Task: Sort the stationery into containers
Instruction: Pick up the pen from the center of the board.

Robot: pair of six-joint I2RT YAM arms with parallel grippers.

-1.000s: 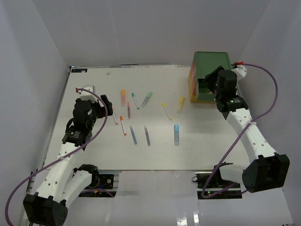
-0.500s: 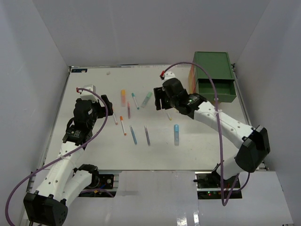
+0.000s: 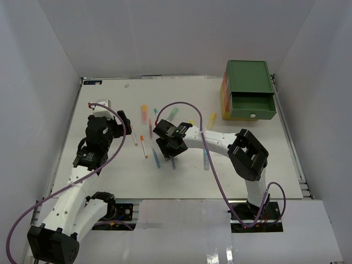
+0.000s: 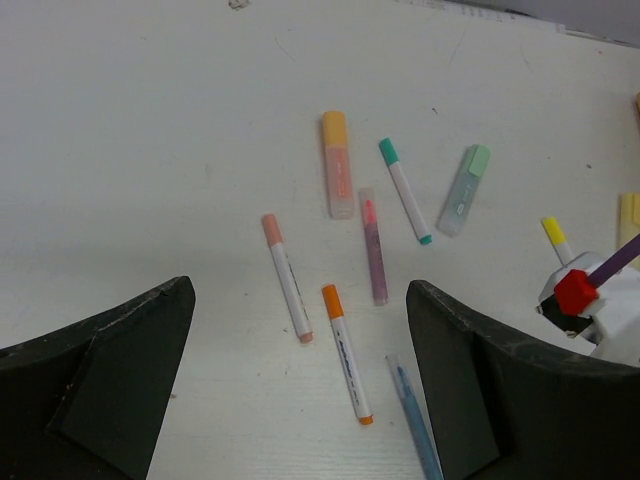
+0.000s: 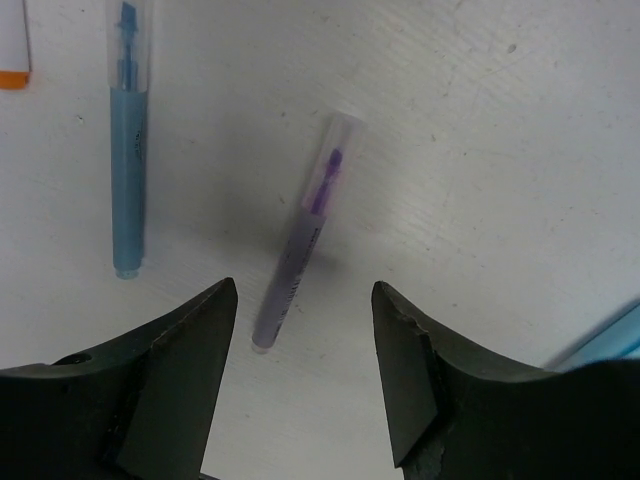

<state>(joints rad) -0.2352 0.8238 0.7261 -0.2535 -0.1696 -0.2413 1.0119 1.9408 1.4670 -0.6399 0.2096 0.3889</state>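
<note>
The right pincer (image 5: 300,292) is hovering with its jaws spread wide over a purple pen (image 5: 298,262), which is lying on the white counter (image 5: 480,150) just beside a blue pen (image 5: 130,150). The left pincer (image 4: 300,290) is also gaping open and gripping nothing, near an orange-capped pen (image 4: 346,352). The green drawer (image 3: 253,105) is sitting pulled out at the counter's far right.

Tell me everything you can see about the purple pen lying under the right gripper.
The slim purple pen has a translucent violet barrel with faint print and a clear cap, through which its purple tip shows. It looks plastic. It lies flat on the white table, slanted in the right wrist view, cap end farther from the camera. It sits between the open fingers of the right gripper, which appear not to touch it. A light blue pen lies beside it, apart.
</note>
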